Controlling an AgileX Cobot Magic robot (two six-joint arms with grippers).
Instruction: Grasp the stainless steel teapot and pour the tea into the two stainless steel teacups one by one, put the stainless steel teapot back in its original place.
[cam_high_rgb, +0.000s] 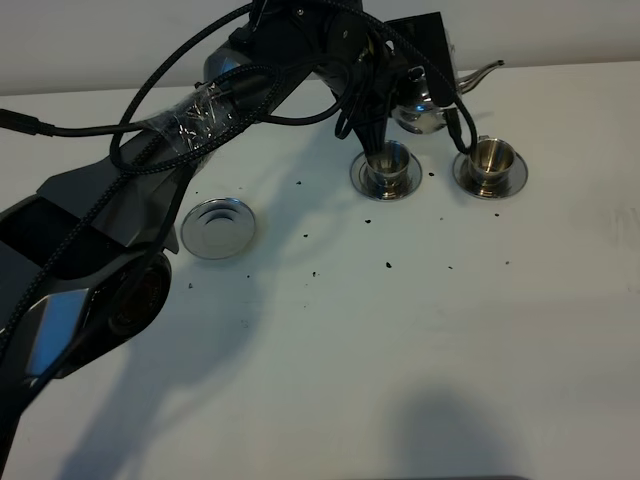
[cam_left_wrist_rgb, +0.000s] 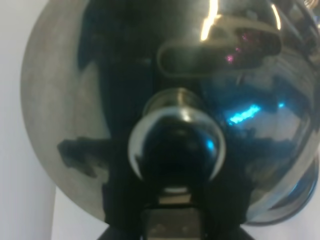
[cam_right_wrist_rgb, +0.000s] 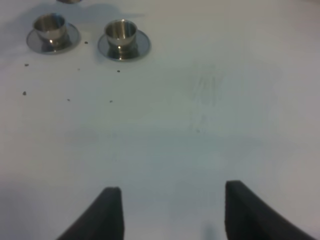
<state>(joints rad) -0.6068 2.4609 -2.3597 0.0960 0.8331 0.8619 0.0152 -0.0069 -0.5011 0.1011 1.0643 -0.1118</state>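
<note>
- Gripping the stainless steel teapot (cam_high_rgb: 420, 118), the left gripper (cam_high_rgb: 395, 80) is partly closed, just behind the two stainless steel teacups (cam_high_rgb: 385, 160)
- Right gripper (cam_right_wrist_rgb: 167, 210): jaws spread apart, holding nothing

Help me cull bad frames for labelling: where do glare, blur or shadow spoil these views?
Left wrist view: the teapot fills the frame, blurred, with bright streaky reflections; exterior high view: sharp, but broad dark shadows fall across the table; right wrist view: evenly lit, slightly soft, both teacups readable.
</note>
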